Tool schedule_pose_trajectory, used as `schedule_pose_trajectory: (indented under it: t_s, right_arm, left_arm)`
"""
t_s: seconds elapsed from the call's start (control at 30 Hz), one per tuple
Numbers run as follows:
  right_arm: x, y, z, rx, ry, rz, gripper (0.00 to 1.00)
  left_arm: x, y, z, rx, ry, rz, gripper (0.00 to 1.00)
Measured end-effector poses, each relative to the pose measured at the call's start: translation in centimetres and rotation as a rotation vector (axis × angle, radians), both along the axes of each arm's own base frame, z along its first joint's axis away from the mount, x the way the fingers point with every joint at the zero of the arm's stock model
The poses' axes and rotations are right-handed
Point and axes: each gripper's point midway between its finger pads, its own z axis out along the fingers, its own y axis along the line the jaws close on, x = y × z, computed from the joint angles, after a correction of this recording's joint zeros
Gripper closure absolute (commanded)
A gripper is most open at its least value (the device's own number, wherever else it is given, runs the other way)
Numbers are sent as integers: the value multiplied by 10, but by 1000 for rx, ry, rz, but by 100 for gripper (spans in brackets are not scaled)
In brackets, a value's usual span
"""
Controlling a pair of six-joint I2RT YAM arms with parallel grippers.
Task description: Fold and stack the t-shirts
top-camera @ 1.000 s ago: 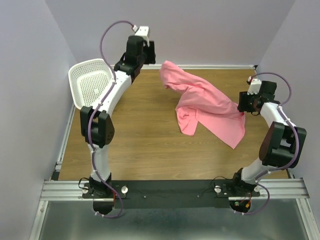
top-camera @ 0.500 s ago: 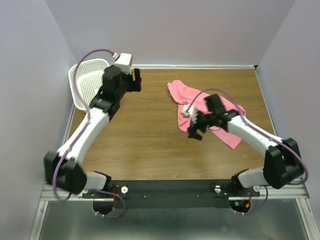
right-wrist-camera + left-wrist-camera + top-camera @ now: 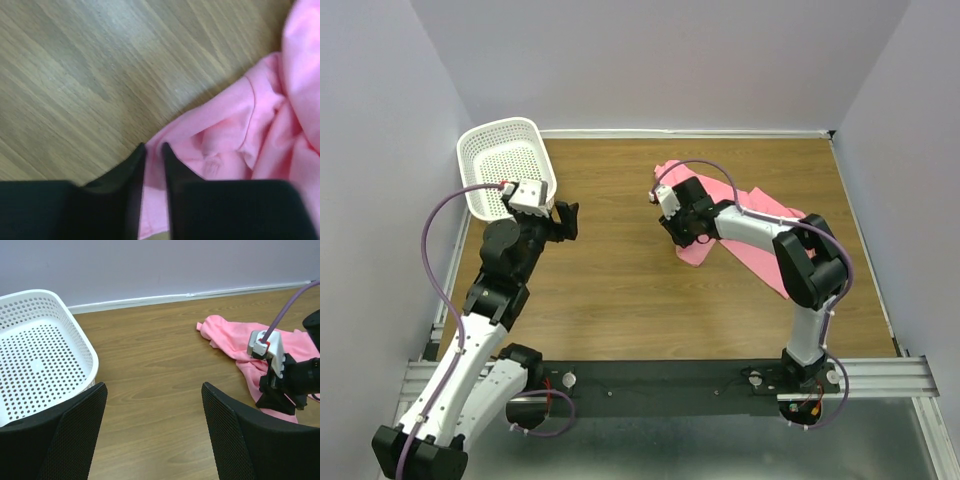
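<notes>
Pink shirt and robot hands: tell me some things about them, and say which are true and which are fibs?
1. The pink t-shirt is folded neatly. False: it lies crumpled on the wooden table.
2. The left hand is open and holds nothing. True.
3. The shirt is inside the white basket. False: the basket stands apart from it, with no shirt in it.
4. The right hand is pinched on the shirt's edge. True.
</notes>
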Motion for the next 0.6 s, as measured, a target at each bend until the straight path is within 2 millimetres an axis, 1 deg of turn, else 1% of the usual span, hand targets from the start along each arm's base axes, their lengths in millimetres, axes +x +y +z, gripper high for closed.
schedule_pose_trajectory:
  t_s: [0.03,0.07,0.1,0.13,0.2,0.27,0.3,0.33,0.37,0.4,0.43,0.47,0.5,0.53,0.57,0.6]
  right_arm:
    - [0,2,-3,6,11,-10,87]
    - [-1,4,-6,13,26,-9,97]
    - [-4,7,-9,27,44,-1,99]
    - [-6,10,-8,40,52,13,99]
    - [-16,22,-3,81,87,81,99]
    - [-50,50,10,178,171,258,99]
    - [-75,64,22,225,209,367,98]
    - [-94,74,31,265,239,444,91]
    - [-119,84,46,300,268,549,77]
    - [-144,98,63,339,285,658,48]
    - [-167,110,81,375,290,757,40]
    - [-187,120,93,398,296,830,34]
    - [-198,124,100,410,296,875,27]
    - [-203,123,102,409,294,893,26]
    - [-201,119,99,405,301,887,22]
    - [-197,114,96,402,307,869,12]
  left_arm:
    - [-2,1,3,-4,-11,1,16]
    - [-4,2,8,-9,-26,2,16]
    - [-6,2,12,-13,-39,3,15]
    - [-7,3,14,-15,-46,3,16]
    - [-9,3,17,-20,-57,3,15]
    - [-9,3,18,-21,-61,3,16]
    - [-8,3,17,-20,-58,3,16]
    - [-8,3,17,-20,-57,3,16]
    - [-8,3,16,-19,-55,3,13]
    - [-7,3,16,-19,-53,3,12]
    - [-7,3,15,-22,-50,3,11]
    - [-6,2,14,-24,-46,3,11]
    - [-4,1,11,-25,-33,2,11]
    - [-2,0,8,-27,-25,2,11]
    - [1,-2,4,-38,-5,-2,12]
    - [2,-4,1,-44,6,-4,11]
